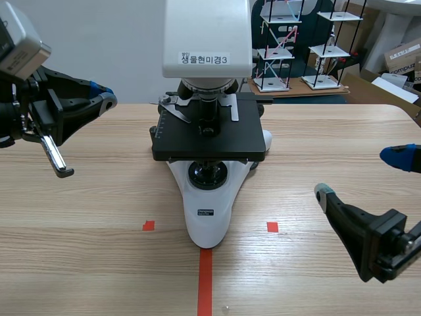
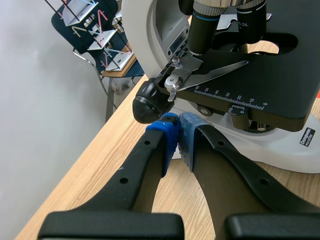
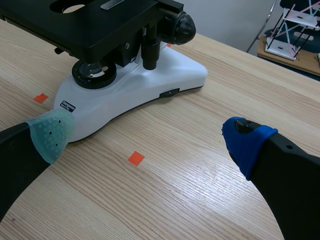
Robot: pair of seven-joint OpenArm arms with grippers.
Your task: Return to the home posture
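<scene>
the microscope point(image 1: 207, 141) stands at the middle of the wooden desk point(image 1: 85, 217), its white foot pointing toward the robot and resting on the far end of the orange-red tape line, with a small tape square on either side. its black stage point(image 1: 223, 141) sits level above the foot, and a label with printed characters is stuck on the white head.

the left end effector point(image 2: 179, 131) is raised off the desk on the microscope's left side, closed on nothing: its two blue pads meet at the tips. in the left wrist view the black round knob point(image 2: 147, 102) on the microscope's side lies just ahead of those tips (whether they touch it cannot be told).

the right end effector point(image 3: 147, 140) hangs low over the desk on the right of the microscope's foot, fingers spread wide, one pad pale green and the other blue, with only bare wood and a tape square between them. it is clear of the foot.
</scene>
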